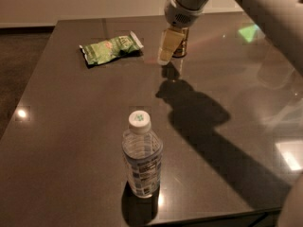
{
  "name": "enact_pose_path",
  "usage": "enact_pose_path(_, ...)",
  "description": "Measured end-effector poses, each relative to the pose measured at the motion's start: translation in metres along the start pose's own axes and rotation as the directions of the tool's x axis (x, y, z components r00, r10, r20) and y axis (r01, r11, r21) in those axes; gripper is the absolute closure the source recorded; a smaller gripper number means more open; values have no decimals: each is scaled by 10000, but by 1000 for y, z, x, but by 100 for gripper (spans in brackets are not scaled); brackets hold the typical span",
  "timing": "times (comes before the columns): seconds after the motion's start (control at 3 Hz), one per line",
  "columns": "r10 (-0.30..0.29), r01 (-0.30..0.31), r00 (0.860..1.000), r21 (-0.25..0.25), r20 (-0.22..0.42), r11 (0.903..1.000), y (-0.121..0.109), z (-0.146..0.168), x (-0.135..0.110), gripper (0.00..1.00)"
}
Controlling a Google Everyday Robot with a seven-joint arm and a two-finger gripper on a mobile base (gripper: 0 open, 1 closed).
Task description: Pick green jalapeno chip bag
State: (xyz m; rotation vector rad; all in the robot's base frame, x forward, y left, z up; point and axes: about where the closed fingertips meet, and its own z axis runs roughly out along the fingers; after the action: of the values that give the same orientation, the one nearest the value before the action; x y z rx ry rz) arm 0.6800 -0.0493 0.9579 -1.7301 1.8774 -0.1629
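The step in hand appears to be the approach: the gripper [165, 56] hangs above the far middle of the worktop [66, 126], pointing down, and it sits to the right of the green jalapeno chip bag [111, 48], apart from it. Whether the gripper is spread or closed cannot be told from this angle, and nothing shows as being carried. The bag lies flat near the far left part of the worktop, long side running left to right, with its white sealed ends intact, so it looks unopened. The next move probably calls for travelling left until the gripper is over the bag's middle, then coming down and pinching across the crinkly film. The bag is thin and low, so the descent likely has to reach nearly to the surface. A bronze soda can [182, 47] stands just behind the gripper, mostly hidden by it, and its top cannot be seen. Near the front edge stands a clear water bottle [142, 160], upright with its white cap on. It is well away from the likely path, and its fill level is hard to read.
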Motion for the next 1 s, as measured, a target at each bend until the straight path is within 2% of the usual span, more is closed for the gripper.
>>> enact_pose_path(0.33,-95,100,9997,-177,234,9998,-13,24,-15,0)
enact_pose_path(1.0,-292,331,9977,-632,617,9975,-15,71,-50,0)
